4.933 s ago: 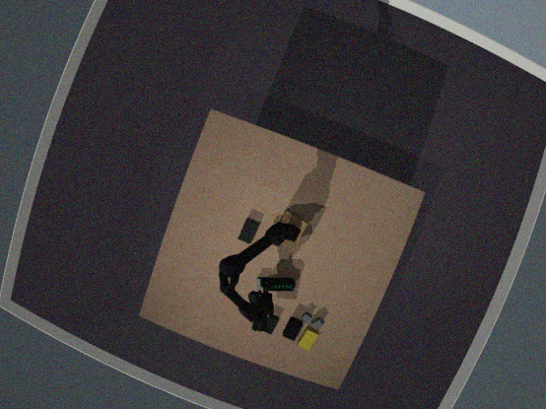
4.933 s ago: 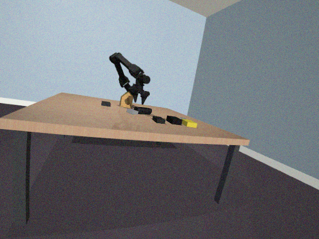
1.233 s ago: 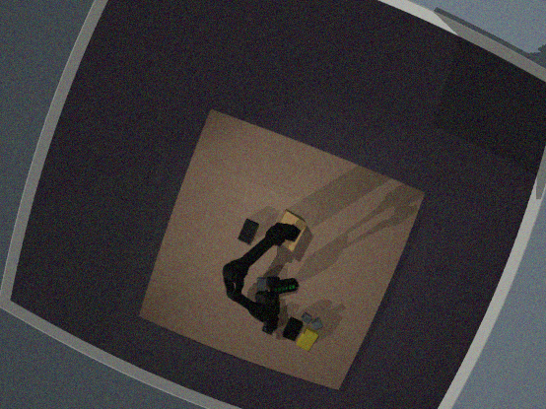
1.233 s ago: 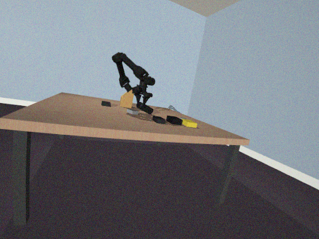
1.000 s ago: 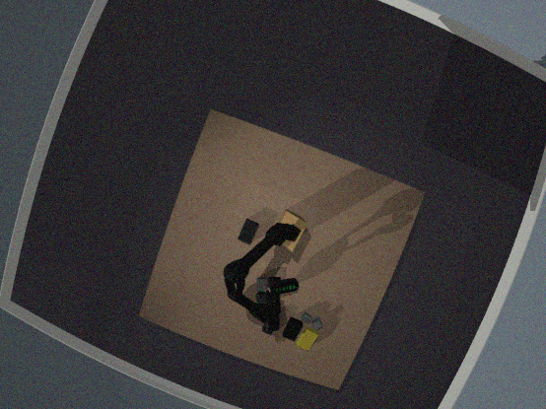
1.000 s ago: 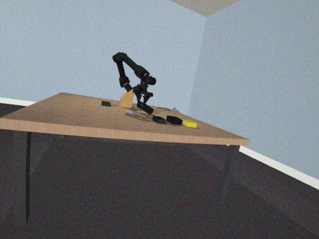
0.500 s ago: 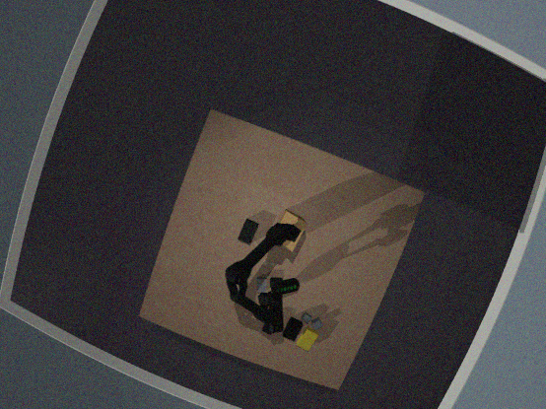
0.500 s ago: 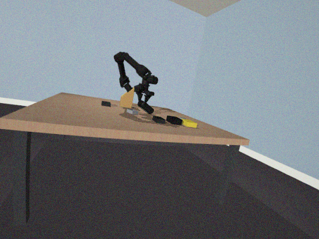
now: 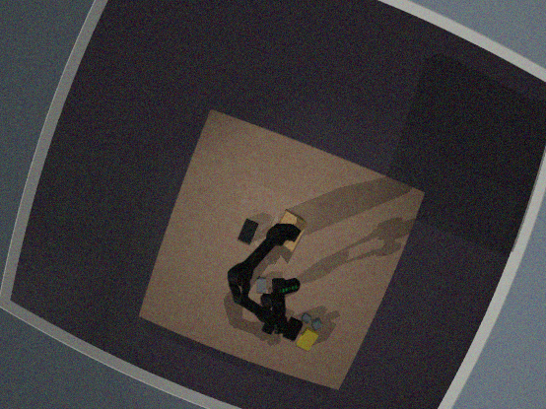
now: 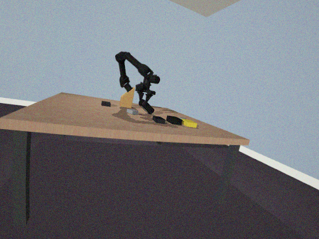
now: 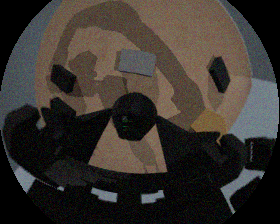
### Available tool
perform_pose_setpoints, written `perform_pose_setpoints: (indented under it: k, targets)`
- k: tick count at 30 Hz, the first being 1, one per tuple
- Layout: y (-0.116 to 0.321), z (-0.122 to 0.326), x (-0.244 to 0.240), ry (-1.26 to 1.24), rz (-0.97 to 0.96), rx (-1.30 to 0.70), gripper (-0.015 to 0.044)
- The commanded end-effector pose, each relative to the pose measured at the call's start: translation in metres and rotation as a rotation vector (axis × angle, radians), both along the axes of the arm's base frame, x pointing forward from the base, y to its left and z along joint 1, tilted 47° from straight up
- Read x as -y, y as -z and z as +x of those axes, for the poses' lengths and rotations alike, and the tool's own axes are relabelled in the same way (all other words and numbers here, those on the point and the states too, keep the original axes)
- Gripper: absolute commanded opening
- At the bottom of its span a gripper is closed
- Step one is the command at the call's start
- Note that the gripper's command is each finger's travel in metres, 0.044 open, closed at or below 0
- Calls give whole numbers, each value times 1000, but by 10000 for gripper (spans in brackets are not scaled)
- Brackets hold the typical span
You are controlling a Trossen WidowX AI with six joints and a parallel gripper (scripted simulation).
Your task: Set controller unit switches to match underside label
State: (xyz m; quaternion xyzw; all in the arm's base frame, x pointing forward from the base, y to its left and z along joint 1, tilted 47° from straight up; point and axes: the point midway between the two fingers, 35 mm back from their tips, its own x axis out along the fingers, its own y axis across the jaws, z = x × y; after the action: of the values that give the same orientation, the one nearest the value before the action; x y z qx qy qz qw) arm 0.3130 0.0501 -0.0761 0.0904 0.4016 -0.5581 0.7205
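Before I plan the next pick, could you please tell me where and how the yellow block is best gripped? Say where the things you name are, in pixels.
I'd grip the yellow block (image 9: 307, 339) (image 10: 189, 123) by two opposite side walls, coming straight down from above. It lies flat and low, with its top uncovered. A black block (image 9: 293, 328) (image 10: 174, 120) sits close along one side, so I'd choose the pair of walls that keeps the claw's fingers out of that side.

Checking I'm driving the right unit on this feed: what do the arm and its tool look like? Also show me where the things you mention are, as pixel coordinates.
The arm (image 9: 256, 259) (image 10: 122, 67) is black all over, with slim straight links and chunky, rounded joints. Its tool (image 10: 146, 98) (image 11: 134, 115) is black too, with two fingers on broad, tapering mounts. I can't make out any cables or lettering on either.
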Motion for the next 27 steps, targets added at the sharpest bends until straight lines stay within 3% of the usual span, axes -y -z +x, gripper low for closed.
perform_pose_setpoints:
  k: [1,27]
  targets:
    - [0,-1,-6,-6,-2,4,336]
    - [5,-11,-25,-23,-46,23,336]
